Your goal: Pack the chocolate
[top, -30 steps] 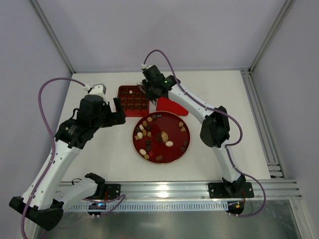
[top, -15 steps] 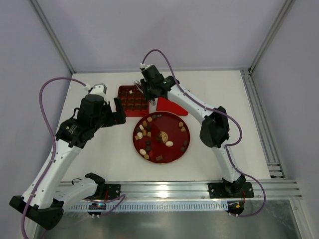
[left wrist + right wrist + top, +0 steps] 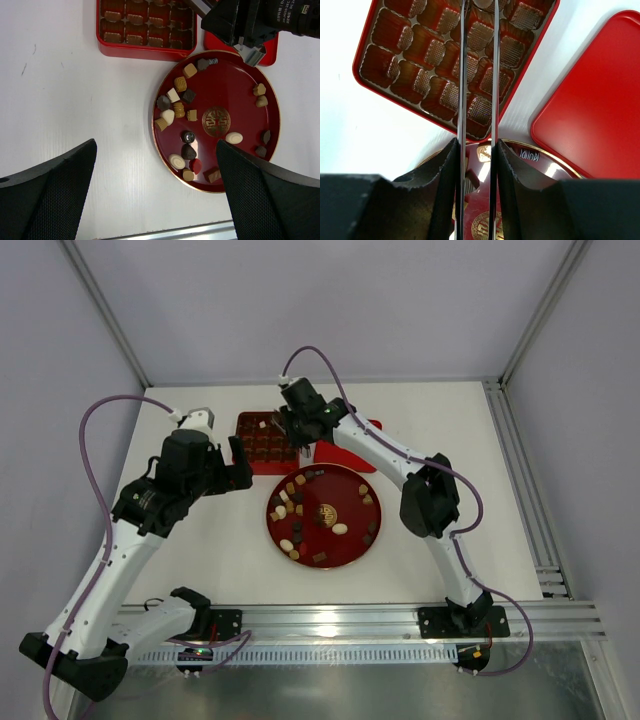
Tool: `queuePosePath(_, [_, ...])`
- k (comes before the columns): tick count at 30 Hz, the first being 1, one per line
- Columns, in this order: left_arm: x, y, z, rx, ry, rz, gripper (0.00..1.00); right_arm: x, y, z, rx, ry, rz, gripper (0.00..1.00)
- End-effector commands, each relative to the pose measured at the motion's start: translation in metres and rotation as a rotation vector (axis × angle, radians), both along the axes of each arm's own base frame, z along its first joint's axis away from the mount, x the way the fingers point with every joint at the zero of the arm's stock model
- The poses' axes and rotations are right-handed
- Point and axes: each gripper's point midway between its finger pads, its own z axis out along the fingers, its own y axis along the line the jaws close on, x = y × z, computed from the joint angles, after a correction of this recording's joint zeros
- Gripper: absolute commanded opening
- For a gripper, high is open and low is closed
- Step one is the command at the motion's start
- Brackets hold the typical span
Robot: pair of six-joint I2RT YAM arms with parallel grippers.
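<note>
Several small dark, tan and cream pieces of chocolate (image 3: 292, 492) (image 3: 175, 100) lie on a round red plate (image 3: 350, 540) (image 3: 235, 100). My right gripper (image 3: 287, 428) (image 3: 480, 5) carries two long thin metal blades. They reach over the red compartment box (image 3: 265, 443) (image 3: 410, 105). The blades stand a piece's width apart. A small rounded dark piece shows between their tips at the frame's top edge. My left gripper (image 3: 238, 462) (image 3: 157, 195) hangs wide open above the table, left of the plate, holding nothing.
The red lid (image 3: 345, 452) (image 3: 590, 100) lies right of the box, behind the plate. A gold emblem (image 3: 216, 121) marks the plate's centre. A cream piece (image 3: 262, 423) sits in one box cell. The table's metal front rail (image 3: 165, 234) runs near the plate.
My right gripper has shifted a little, still over the box. The left arm has not moved.
</note>
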Motion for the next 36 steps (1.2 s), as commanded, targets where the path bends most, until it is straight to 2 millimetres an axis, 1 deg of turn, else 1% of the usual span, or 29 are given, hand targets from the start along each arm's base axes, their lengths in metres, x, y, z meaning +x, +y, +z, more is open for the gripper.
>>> queuePosePath(1, [0.004,0.0,0.012,-0.006,-0.04,0.003,1.0,0.008,0.008,0.027,0.056,-0.07,-0.012,0.37])
queuePosePath(6, [0.005,0.0,0.011,-0.004,-0.036,0.003,1.0,0.009,0.006,0.029,0.049,-0.078,-0.017,0.41])
queuePosePath(13, [0.004,0.001,0.011,-0.003,-0.036,0.004,1.0,0.011,0.006,0.035,0.05,-0.092,-0.018,0.42])
queuePosePath(15, [0.005,0.0,0.011,-0.005,-0.038,0.005,1.0,0.013,0.003,0.047,0.052,-0.114,-0.023,0.42])
queuePosePath(16, [0.005,0.001,0.011,-0.004,-0.037,0.007,1.0,0.014,0.004,0.058,0.063,-0.133,-0.023,0.42])
queuePosePath(17, [0.005,0.001,0.012,-0.003,-0.04,0.009,1.0,0.014,0.002,0.064,0.061,-0.146,-0.029,0.42])
queuePosePath(18, [0.005,0.001,0.012,-0.004,-0.04,0.008,1.0,0.014,-0.001,0.073,0.062,-0.159,-0.03,0.43])
queuePosePath(19, [0.006,0.001,0.012,-0.004,-0.04,0.01,1.0,0.012,-0.005,0.089,0.07,-0.185,-0.035,0.43])
queuePosePath(21, [0.006,0.001,0.012,-0.006,-0.04,0.011,1.0,0.008,-0.014,0.105,0.068,-0.207,-0.049,0.43])
queuePosePath(22, [0.006,0.0,0.012,-0.007,-0.039,0.012,1.0,0.0,-0.023,0.12,0.079,-0.219,-0.055,0.43])
queuePosePath(24, [0.006,0.001,0.012,-0.008,-0.042,0.012,1.0,-0.011,-0.033,0.125,0.079,-0.213,-0.062,0.43])
queuePosePath(25, [0.006,0.001,0.012,-0.008,-0.044,0.013,1.0,-0.024,-0.046,0.133,0.086,-0.208,-0.071,0.43])
queuePosePath(27, [0.006,0.0,0.013,-0.016,-0.048,0.017,1.0,-0.043,-0.058,0.135,0.089,-0.185,-0.069,0.43])
queuePosePath(28, [0.007,0.0,0.011,-0.015,-0.047,0.017,1.0,-0.057,-0.067,0.114,0.054,-0.14,-0.063,0.43])
queuePosePath(29, [0.007,0.0,0.011,-0.019,-0.047,0.015,1.0,-0.075,-0.079,0.133,0.081,-0.153,-0.068,0.43])
queuePosePath(30, [0.007,-0.001,0.011,-0.022,-0.05,0.017,1.0,-0.085,-0.087,0.129,0.068,-0.142,-0.07,0.43])
queuePosePath(31, [0.007,-0.002,0.01,-0.026,-0.047,0.016,1.0,-0.104,-0.094,0.108,0.028,-0.099,-0.065,0.43])
queuePosePath(32, [0.007,-0.002,0.01,-0.028,-0.048,0.013,1.0,-0.122,-0.107,0.119,0.04,-0.104,-0.067,0.43])
queuePosePath(33, [0.008,-0.003,0.009,-0.032,-0.048,0.014,1.0,-0.137,-0.116,0.098,0.0,-0.064,-0.065,0.43])
queuePosePath(34, [0.008,-0.004,0.009,-0.037,-0.048,0.012,1.0,-0.155,-0.116,0.096,-0.006,-0.056,-0.04,0.43])
queuePosePath(35, [0.009,-0.005,0.009,-0.042,-0.048,0.009,1.0,-0.171,-0.126,0.099,-0.003,-0.045,-0.042,0.43])
queuePosePath(36, [0.009,-0.006,0.009,-0.044,-0.047,0.008,1.0,-0.186,-0.134,0.085,-0.034,-0.015,-0.038,0.43])
